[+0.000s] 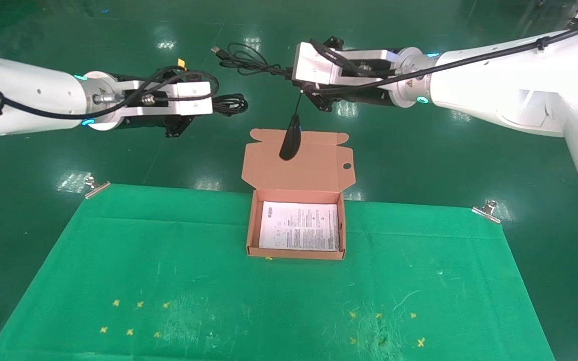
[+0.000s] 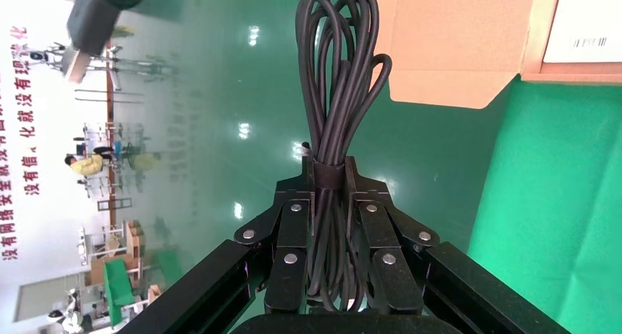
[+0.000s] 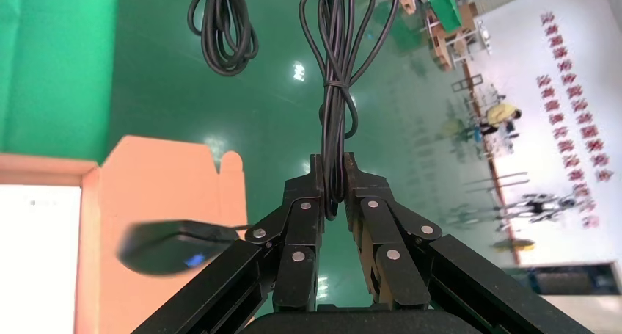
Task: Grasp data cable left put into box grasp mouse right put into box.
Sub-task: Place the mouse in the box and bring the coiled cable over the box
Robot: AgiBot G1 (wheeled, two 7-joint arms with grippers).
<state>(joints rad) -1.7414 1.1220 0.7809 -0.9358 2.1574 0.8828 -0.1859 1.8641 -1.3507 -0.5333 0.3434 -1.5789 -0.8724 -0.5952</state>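
In the air left of the box, my left gripper [image 1: 212, 105] [image 2: 330, 174] is shut on the data cable [image 1: 230, 104] [image 2: 339, 70], a black looped bundle sticking out past the fingertips. My right gripper [image 1: 291, 75] [image 3: 334, 178] is shut on the mouse's thin cord [image 1: 249, 59] [image 3: 336, 62]. The mouse [image 1: 289, 138] [image 3: 172, 247] dangles below it on that cord, in front of the box's raised lid [image 1: 314, 165]. The orange-brown box [image 1: 251, 225] stands open at the cloth's far edge. A white printed sheet [image 1: 300, 225] lies inside.
A green cloth [image 1: 168, 281] covers the table, held by metal clips [image 1: 96, 186] [image 1: 487, 210] at its far corners. Small yellow marks [image 1: 133, 318] dot its near part. Beyond the table is glossy green floor [image 1: 419, 150].
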